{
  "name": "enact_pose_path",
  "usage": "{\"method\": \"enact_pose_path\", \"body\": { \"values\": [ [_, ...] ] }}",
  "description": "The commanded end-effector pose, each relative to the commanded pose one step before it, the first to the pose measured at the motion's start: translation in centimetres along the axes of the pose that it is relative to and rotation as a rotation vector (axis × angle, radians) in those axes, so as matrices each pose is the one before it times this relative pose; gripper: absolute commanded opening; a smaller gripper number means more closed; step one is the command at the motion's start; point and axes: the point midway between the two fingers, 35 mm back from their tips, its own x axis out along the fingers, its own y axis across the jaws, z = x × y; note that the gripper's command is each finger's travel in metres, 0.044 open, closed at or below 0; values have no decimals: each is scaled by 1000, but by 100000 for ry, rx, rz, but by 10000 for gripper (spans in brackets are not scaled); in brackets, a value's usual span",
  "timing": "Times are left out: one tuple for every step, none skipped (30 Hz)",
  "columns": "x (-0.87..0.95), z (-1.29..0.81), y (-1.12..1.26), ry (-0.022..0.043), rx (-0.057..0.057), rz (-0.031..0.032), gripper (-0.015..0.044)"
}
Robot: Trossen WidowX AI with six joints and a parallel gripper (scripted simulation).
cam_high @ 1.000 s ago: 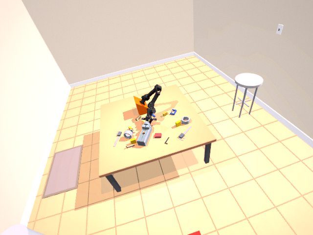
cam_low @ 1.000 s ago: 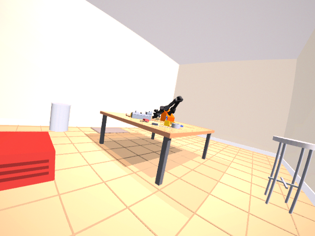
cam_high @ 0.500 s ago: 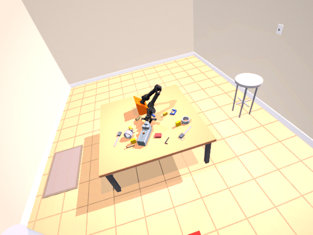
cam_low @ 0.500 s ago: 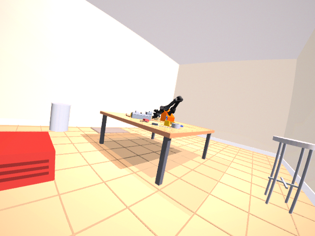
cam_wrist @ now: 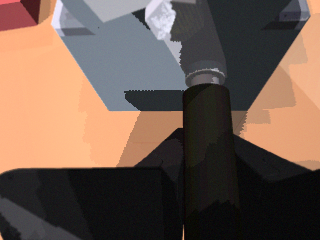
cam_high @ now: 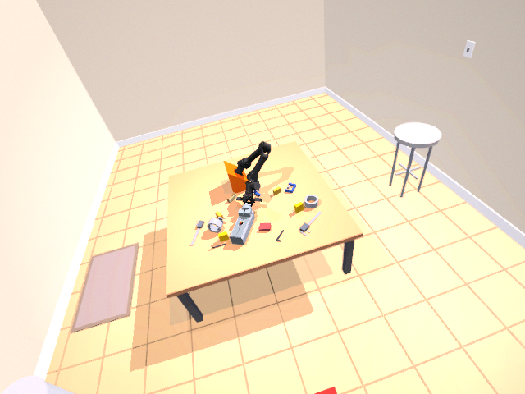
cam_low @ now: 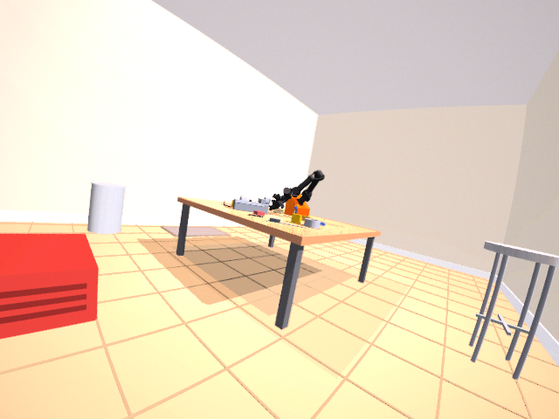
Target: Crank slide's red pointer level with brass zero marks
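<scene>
The grey crank machine (cam_high: 241,229) (cam_low: 249,205) lies near the middle of the table (cam_high: 262,268). Its body fills the top of the wrist view (cam_wrist: 135,60). The dark cylindrical crank handle (cam_wrist: 207,120) sticks out from a pale metal crank arm (cam_wrist: 161,17). My gripper (cam_high: 247,202) (cam_low: 273,201) (cam_wrist: 197,137) is at the machine's back end, shut on this handle, with a dark finger on either side. A small reddish mark (cam_high: 240,222) shows on top of the slide. The brass marks are too small to make out.
An orange wedge (cam_high: 235,176) stands behind the arm. A red block (cam_high: 264,226) (cam_wrist: 20,12), yellow blocks, a tape roll (cam_high: 311,201), a blue clamp (cam_high: 291,185) and a white round gauge (cam_high: 215,224) lie around the machine. A stool (cam_high: 417,135) stands off to the right.
</scene>
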Motion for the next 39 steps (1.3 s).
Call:
{"method": "enact_pose_path", "body": {
  "values": [
    [-258, 209, -878, -688, 992, -1963, 0],
    [-25, 25, -38, -1, -2, -2, 0],
    [-28, 28, -37, -1, -2, -2, 0],
    [-30, 31, -37, -2, -2, -2, 0],
    [253, -231, 820, 707, -994, 1834, 0],
    [0, 0, 0, 0, 0, 0, 0],
    [0, 0, 0, 0, 0, 0, 0],
    [0, 0, 0, 0, 0, 0, 0],
    [0, 0, 0, 0, 0, 0, 0],
    [0, 0, 0, 0, 0, 0, 0],
    [0, 0, 0, 0, 0, 0, 0],
    [0, 0, 0, 0, 0, 0, 0],
    [0, 0, 0, 0, 0, 0, 0],
    [0, 0, 0, 0, 0, 0, 26],
    [0, 0, 0, 0, 0, 0, 53],
    [0, 0, 0, 0, 0, 0, 79],
    [0, 0, 0, 0, 0, 0, 105],
    [0, 0, 0, 0, 0, 0, 131],
    [0, 0, 0, 0, 0, 0, 157],
    [0, 0, 0, 0, 0, 0, 184],
    [0, 0, 0, 0, 0, 0, 210],
    [0, 0, 0, 0, 0, 0, 236],
    [0, 0, 0, 0, 0, 0, 262],
    [0, 0, 0, 0, 0, 0, 289],
    [0, 0, 0, 0, 0, 0, 315],
    [0, 0, 0, 0, 0, 0, 341],
    [0, 0, 0, 0, 0, 0, 367],
    [0, 0, 0, 0, 0, 0, 394],
    [0, 0, 0, 0, 0, 0, 420],
    [0, 0, 0, 0, 0, 0, 440],
    [-43, 54, 4, -1, -5, -4, 440],
    [-131, 161, 11, -2, -14, -11, 440],
    [-221, 266, 16, -4, -22, -16, 440],
    [-274, 319, 17, -7, -26, -14, 440],
    [-281, 315, 14, -9, -24, -9, 440],
    [-287, 311, 11, -12, -23, -4, 440],
    [-293, 307, 8, -14, -21, 1, 440],
    [-298, 303, 5, -17, -20, 6, 440],
    [-304, 298, 2, -19, -19, 12, 440]
  ]
}}
